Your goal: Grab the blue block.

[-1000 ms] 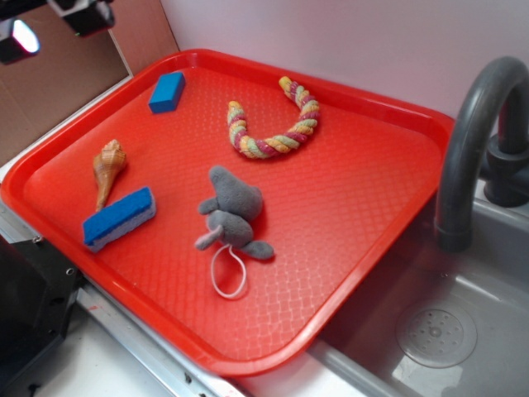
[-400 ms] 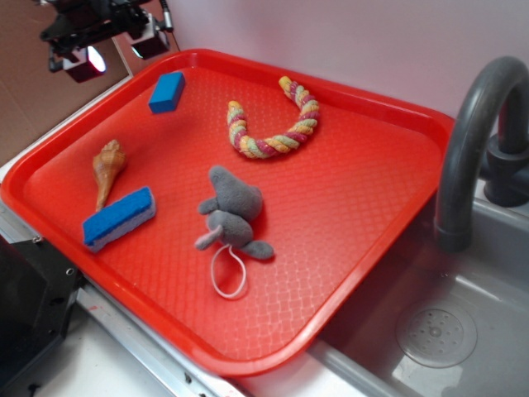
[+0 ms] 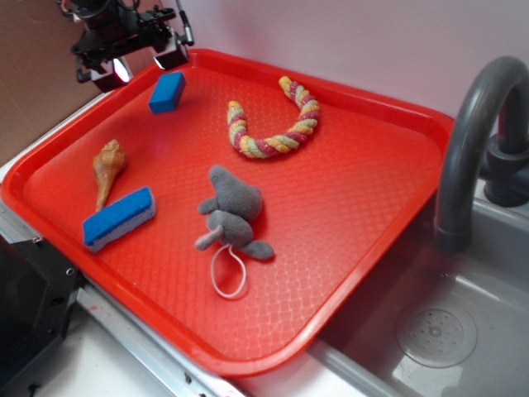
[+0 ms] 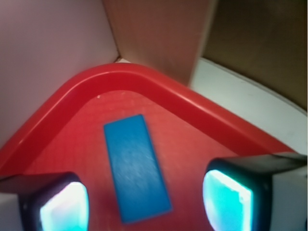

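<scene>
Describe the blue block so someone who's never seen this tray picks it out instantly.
Start at the red tray beside the sink and go to its far left corner, where the open pincer hovers. The blue block lies flat there, apart from everything else. It is short, chunky and solid blue, whereas the sponge near the front edge is longer with a whitish-grey layer.
</scene>
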